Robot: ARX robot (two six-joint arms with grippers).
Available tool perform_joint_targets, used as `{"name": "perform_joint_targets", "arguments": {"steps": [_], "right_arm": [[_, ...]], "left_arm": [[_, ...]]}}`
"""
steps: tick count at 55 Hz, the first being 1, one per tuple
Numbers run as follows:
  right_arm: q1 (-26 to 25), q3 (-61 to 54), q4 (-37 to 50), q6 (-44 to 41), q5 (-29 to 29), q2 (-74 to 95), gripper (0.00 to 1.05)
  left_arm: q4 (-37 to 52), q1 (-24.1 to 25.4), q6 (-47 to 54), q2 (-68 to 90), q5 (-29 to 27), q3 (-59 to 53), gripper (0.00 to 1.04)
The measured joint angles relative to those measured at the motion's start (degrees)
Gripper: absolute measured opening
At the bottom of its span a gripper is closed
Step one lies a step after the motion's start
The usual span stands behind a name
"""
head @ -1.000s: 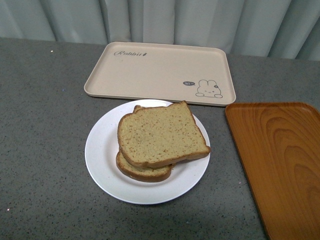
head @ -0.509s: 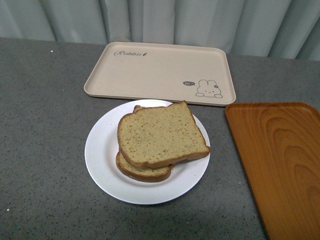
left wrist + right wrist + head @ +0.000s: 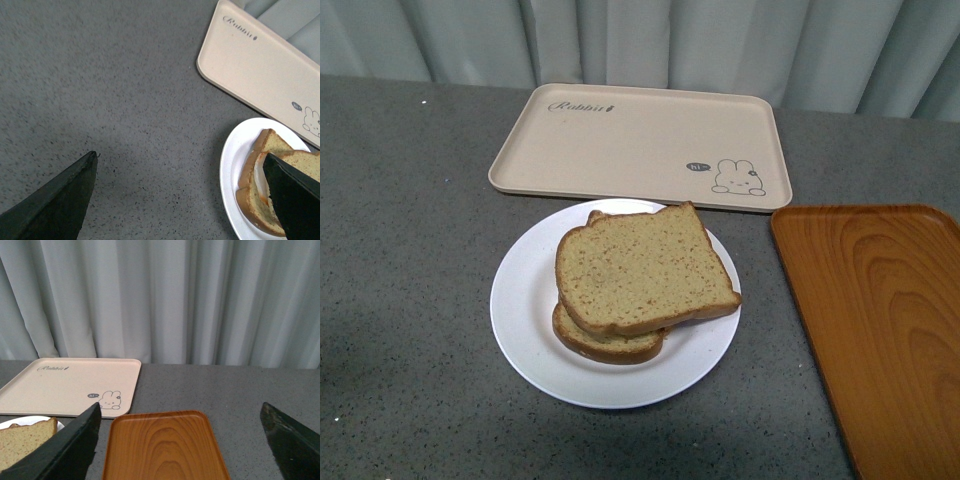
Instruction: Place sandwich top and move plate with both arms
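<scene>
Since the tan, speckled sandwich top already rests on the lower slice upon the round white plate, only moving the plate appears to remain. The left gripper and the right gripper gape empty, off the plate.

Lab-like test bench: grey speckled counter, plain curtain backdrop.
</scene>
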Motion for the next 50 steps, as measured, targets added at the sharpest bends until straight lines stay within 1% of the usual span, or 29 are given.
{"name": "perform_joint_targets", "arguments": {"steps": [5,16,23,35,50], "right_arm": [[0.00,0.00,0.00,0.02,0.00,0.00,0.95],[0.00,0.00,0.00,0.02,-0.02,0.00,0.96],[0.00,0.00,0.00,0.02,0.00,0.00,0.96],[0.00,0.00,0.00,0.02,0.00,0.00,0.96],[0.00,0.00,0.00,0.02,0.00,0.00,0.96]], "left_arm": [[2.27,-1.07,-2.51,7.15,1.05,1.36,0.98],[5.75,-3.15,-10.03,20.41,3.45,4.79,0.98],[9.44,-4.42,-12.90,27.15,3.23,7.28,0.98],[10.71,-6.84,-15.50,37.46,4.81,12.24,0.98],[11.04,-10.49,-18.95,43.56,6.12,17.75,0.98]]}}
